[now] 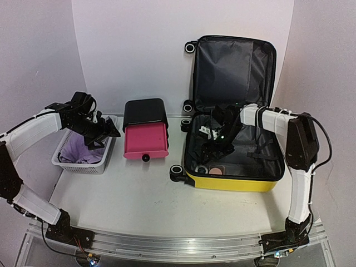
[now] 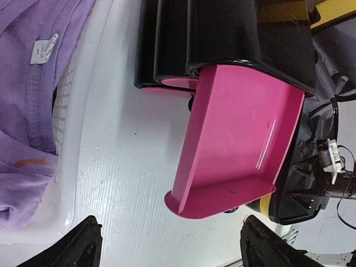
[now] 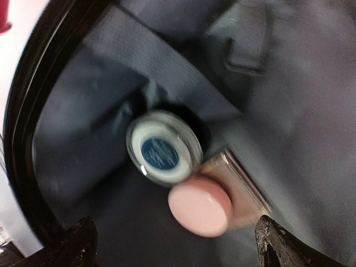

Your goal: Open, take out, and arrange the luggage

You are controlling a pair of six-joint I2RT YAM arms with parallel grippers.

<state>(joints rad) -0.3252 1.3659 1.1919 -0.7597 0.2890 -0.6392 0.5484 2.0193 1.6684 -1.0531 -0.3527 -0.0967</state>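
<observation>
Standing open on the right side of the table point(image 1: 139, 194), the luggage point(image 1: 233, 182) has its lid upright against the back wall. Its yellow lower shell lies flat near the right edge, so the opening step looks done. Left of it, mid-table, sits a black-and-pink drawer box point(image 1: 146, 130) with its pink drawer pulled out; the part of the drawer the left wrist view shows is bare. A white mesh basket point(image 1: 83, 166) at the left edge holds a purple garment point(image 1: 78, 151), which suggests the unpacking is partly done.

The left gripper point(image 1: 108, 133) hangs by the basket's right rim, its fingers spread wide with nothing between them. The right gripper point(image 1: 214, 147) reaches down into the lower shell toward its front left corner, its fingers likewise wide apart and empty. Below it on the grey lining lie a small round jar point(image 3: 163, 147) with a blue label and, touching it, a round pink case point(image 3: 200, 206). Both are yet to be lifted out and arranged.
</observation>
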